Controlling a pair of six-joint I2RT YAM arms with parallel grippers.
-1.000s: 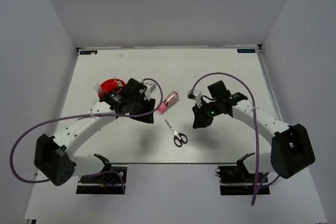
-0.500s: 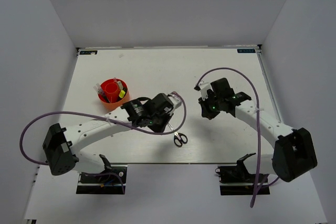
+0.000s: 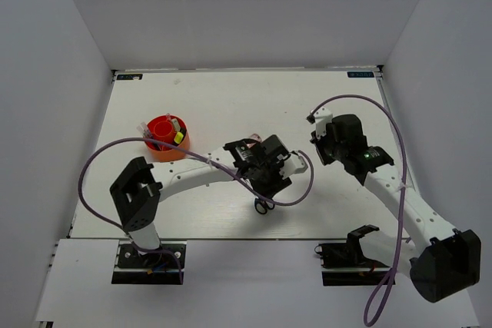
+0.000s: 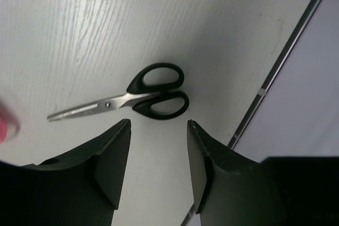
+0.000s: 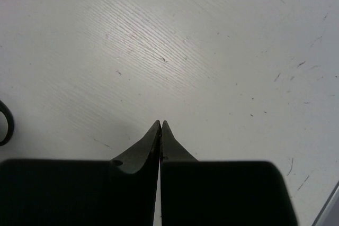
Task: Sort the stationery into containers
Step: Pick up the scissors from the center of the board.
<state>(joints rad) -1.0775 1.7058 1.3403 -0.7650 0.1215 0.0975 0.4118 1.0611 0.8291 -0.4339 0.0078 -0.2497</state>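
Stationery stands upright in the red-orange pot (image 3: 163, 154), with a yellow-capped highlighter (image 3: 178, 137) among the pieces, presumably so that long items take little room in the compartments. Only the black-handled scissors (image 4: 127, 99) are plainly left to sort, and I place everything else by them. The pot sits well to their left and farther back on the table (image 3: 231, 101). The scissors lie flat with the blades shut, the tips pointing left in my left wrist view and the handle loops on the right.

My left gripper (image 4: 159, 124) hovers over them, just short of the handles. Its fingers are parted about half-way with nothing between them, a gap that I judge wide enough to go over the handles or the blades. A pink blur (image 4: 3, 123) at the edge beyond the blade tips may be the pink tube, but I cannot tell.

My right gripper (image 5: 160, 123) hangs over bare table to the right of the scissors and somewhat farther back, well apart from them. Its fingers are pressed together on nothing, and I judge it is parked there to keep out of the left arm's way.
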